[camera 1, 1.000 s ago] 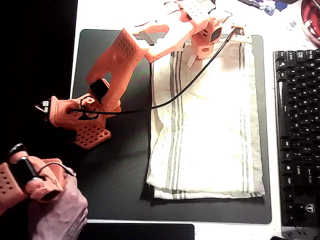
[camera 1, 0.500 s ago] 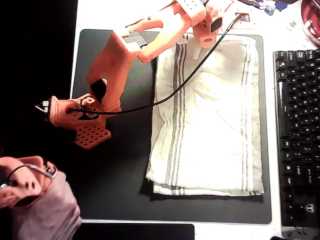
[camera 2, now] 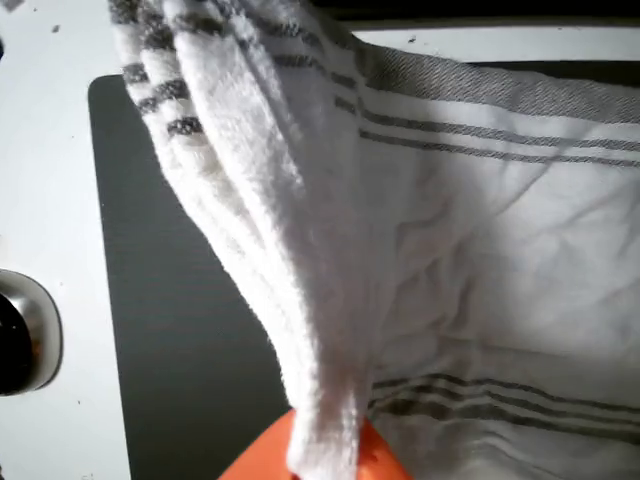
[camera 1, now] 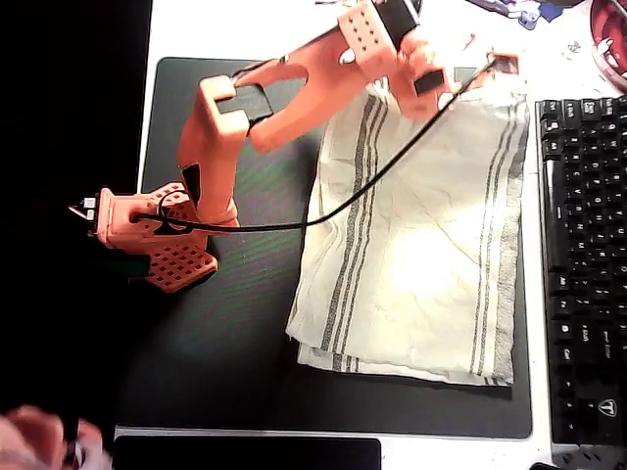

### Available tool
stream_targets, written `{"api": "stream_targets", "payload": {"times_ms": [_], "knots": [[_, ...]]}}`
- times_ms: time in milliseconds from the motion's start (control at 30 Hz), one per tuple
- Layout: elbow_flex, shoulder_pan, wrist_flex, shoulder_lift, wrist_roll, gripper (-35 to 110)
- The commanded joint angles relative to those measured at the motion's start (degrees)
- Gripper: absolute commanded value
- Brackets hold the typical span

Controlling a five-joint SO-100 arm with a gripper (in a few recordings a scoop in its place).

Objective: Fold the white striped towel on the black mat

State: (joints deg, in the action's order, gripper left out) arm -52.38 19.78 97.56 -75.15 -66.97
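Observation:
The white striped towel point(camera 1: 421, 255) lies layered on the right half of the black mat point(camera 1: 235, 323), with its far edge lifted and its body skewed toward the right. My gripper point(camera 1: 439, 90) is at that far edge near the mat's top, shut on a bunched fold of the cloth. In the wrist view the towel point(camera 2: 450, 250) hangs in a thick pleated ridge that runs down into the orange gripper point(camera 2: 322, 458), with the mat point(camera 2: 180, 300) beneath it. The cloth hides the fingertips.
A black keyboard point(camera 1: 583, 255) borders the mat's right edge. The arm's orange base point(camera 1: 157, 235) stands on the mat's left part, with a black cable crossing the towel. A red object point(camera 1: 612, 39) sits at top right. A shiny round object point(camera 2: 25, 345) rests on the white table.
The gripper has moved up and right with the towel's far edge pinched, lifting it. The towel has stretched and skewed toward the keyboard. The person's hand has dropped toward the bottom left corner.

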Motion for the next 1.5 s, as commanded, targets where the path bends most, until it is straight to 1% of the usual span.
{"api": "stream_targets", "payload": {"times_ms": [0,100,533,867,1033,1467], "knots": [[-1.58,-4.66,1.05,-5.62,-2.81,0],[-2.37,-8.79,1.67,-6.50,-4.75,0],[-13.18,-28.12,-1.76,-10.81,-16.44,0],[-19.51,-41.66,-9.40,-7.91,-27.16,0],[-21.01,-46.05,-10.99,-6.15,-30.15,0],[-28.30,-53.70,-10.02,-7.65,-32.70,0]]}}
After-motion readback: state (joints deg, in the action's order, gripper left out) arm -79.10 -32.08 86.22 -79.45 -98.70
